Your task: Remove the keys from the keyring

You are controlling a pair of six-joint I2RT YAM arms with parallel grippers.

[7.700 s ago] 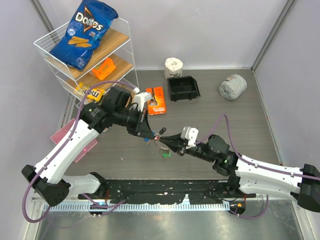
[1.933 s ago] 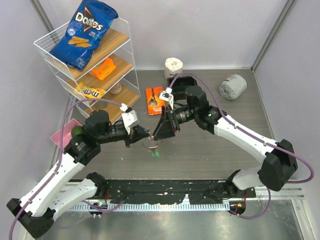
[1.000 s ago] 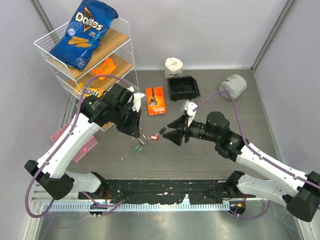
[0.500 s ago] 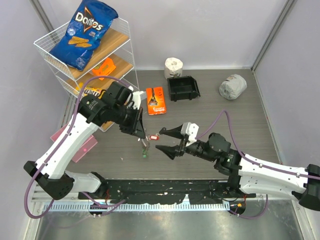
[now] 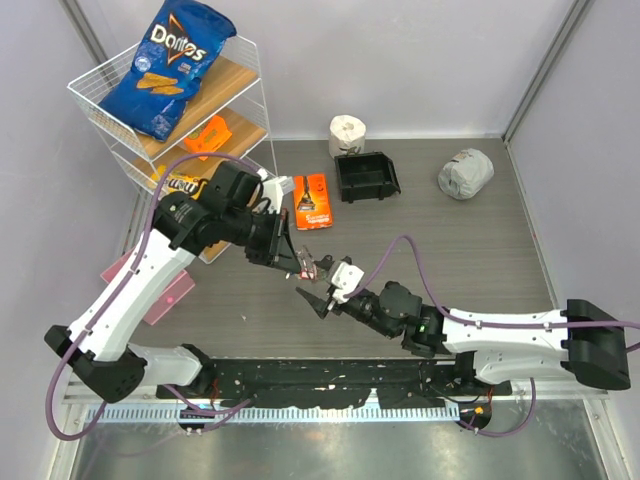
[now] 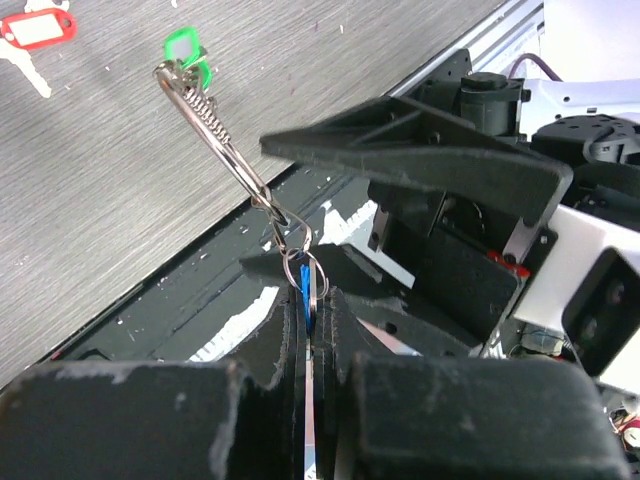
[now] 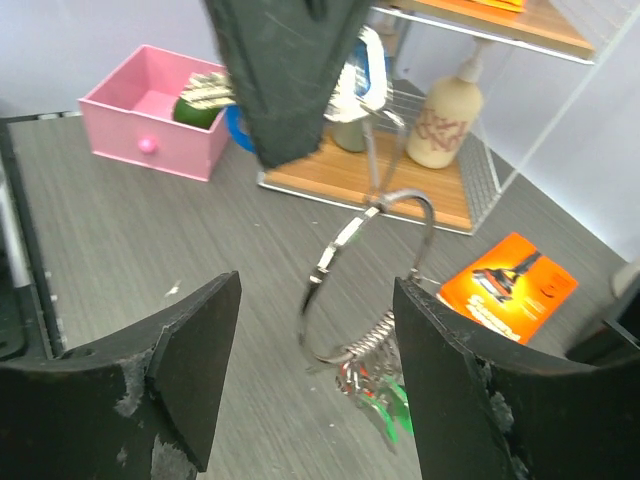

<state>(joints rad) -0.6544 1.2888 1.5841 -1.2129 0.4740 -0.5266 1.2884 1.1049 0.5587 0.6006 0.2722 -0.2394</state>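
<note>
The left end effector (image 6: 310, 300) is pressed together, pinching the top of the keyring (image 7: 304, 322) above the desk (image 5: 450, 240). The wire loop hangs below it, with a green tag at the loop's 6 o'clock. The right end effector (image 7: 315, 285) is spread and grips nothing. In its wrist view the loop hangs between its two fingers, toward 12 o'clock. From above it sits just beside the left one, at about 5 o'clock. A red-tagged key (image 6: 38, 28) lies apart on the desk.

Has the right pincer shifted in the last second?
Yes. The right pincer slid left: it was in line with the black bin, now it sits below the orange packet.
</note>
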